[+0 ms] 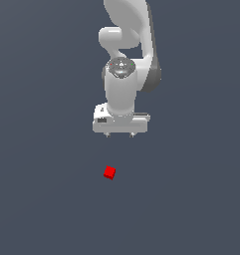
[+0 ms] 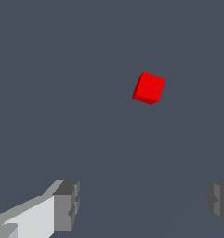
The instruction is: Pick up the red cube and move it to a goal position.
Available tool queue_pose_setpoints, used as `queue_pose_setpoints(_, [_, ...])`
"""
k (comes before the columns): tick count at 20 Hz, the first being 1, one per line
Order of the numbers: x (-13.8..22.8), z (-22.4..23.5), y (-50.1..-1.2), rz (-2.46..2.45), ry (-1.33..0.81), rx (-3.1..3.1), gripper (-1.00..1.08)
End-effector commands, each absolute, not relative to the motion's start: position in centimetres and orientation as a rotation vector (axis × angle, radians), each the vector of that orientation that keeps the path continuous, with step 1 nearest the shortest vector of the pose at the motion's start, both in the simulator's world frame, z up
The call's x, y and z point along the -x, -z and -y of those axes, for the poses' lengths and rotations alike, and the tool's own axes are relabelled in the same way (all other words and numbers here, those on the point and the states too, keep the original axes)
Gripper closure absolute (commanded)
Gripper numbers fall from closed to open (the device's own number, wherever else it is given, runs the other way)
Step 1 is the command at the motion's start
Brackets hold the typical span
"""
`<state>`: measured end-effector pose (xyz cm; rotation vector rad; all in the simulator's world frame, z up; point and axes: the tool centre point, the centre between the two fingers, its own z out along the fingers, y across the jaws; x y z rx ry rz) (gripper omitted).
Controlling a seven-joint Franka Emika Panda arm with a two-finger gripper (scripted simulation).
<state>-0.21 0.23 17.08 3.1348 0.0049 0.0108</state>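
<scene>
Dark grey floor everywhere, pretty bare. White gripper [image 1: 119, 134] points down with its fingers [image 2: 67, 204] spread wide, holding nothing. Red cube [image 1: 109, 173] sits on the floor, apart from the gripper, turned at an angle.

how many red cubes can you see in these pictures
1. The red cube lies alone on the grey floor, apart from the open gripper, nearer the camera in the exterior view. No other shows in either view.
</scene>
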Motion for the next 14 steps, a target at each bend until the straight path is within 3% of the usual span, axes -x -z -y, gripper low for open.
queue_pose_setpoints(1, [0.2,-0.2,-17.1,-0.005,-0.011,-3.135,-0.92])
queue_pose_setpoints(14, [-2.0,0.4,-13.8,0.106,-0.009,-3.134,-0.92])
